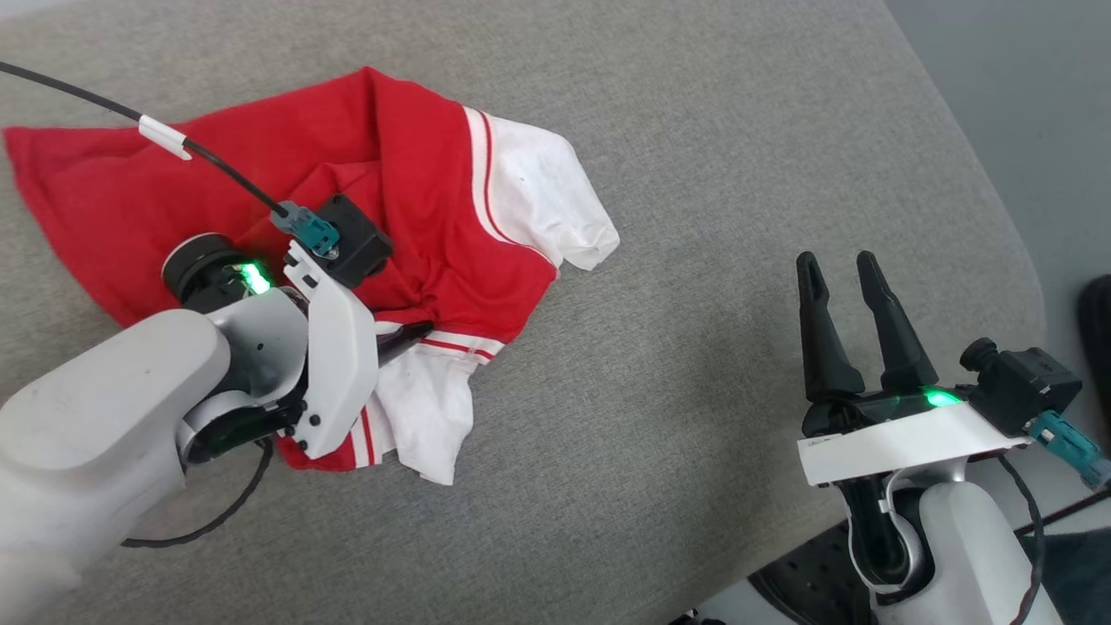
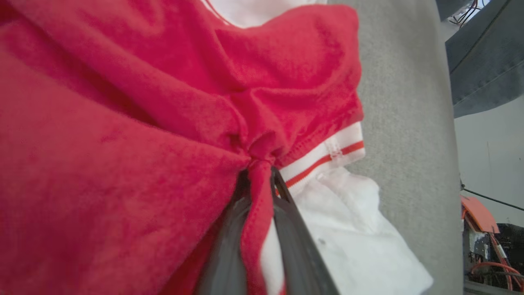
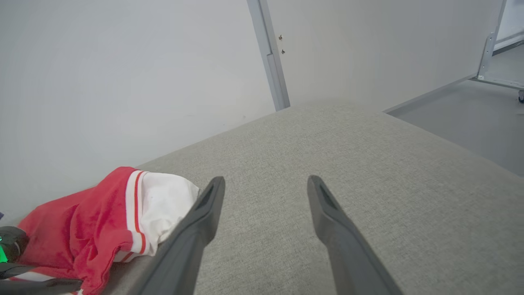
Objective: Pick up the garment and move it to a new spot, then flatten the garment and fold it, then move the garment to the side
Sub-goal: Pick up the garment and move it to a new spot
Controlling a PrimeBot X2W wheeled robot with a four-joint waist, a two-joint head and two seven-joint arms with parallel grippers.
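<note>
The garment (image 1: 408,174), a red T-shirt with white sleeves and striped trim, lies crumpled on the grey cushion (image 1: 694,156) at the left. My left gripper (image 1: 417,332) is shut on a bunched fold of the garment's red cloth near the striped hem; in the left wrist view the garment (image 2: 123,123) is pinched between the two dark fingers (image 2: 294,221). My right gripper (image 1: 840,260) hovers open and empty over bare cushion at the lower right, well apart from the shirt. The right wrist view shows the garment (image 3: 94,217) to the left of the open right gripper (image 3: 265,182).
The cushion's right edge (image 1: 1024,260) curves away to grey floor (image 1: 1041,104). A black cable (image 1: 208,161) runs across the shirt to the left wrist camera. A pale wall (image 3: 123,82) stands beyond the cushion's far edge.
</note>
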